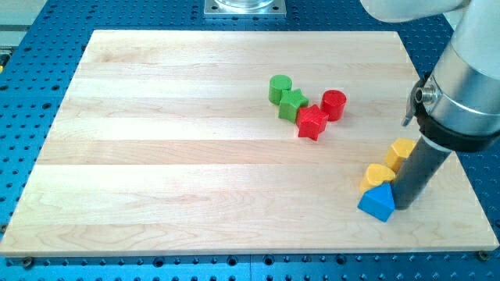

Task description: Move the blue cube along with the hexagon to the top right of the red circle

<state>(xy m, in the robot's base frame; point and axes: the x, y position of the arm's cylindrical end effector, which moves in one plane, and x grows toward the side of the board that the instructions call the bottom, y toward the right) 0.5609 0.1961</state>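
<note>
A blue cube (377, 203) lies near the board's bottom right. A yellow hexagon (401, 151) lies just above and right of it. A yellow heart (378, 175) sits between them, touching the blue cube. A red circle (333, 104) stands up and to the left, right of the board's middle. My tip (404, 204) is down on the board, right against the blue cube's right side and below the hexagon. The rod hides part of the hexagon's lower right.
A red star (312, 122) touches the red circle's lower left. A green star (292, 103) and a green circle (280, 88) sit left of it. The board's right edge (461, 168) runs close to the rod.
</note>
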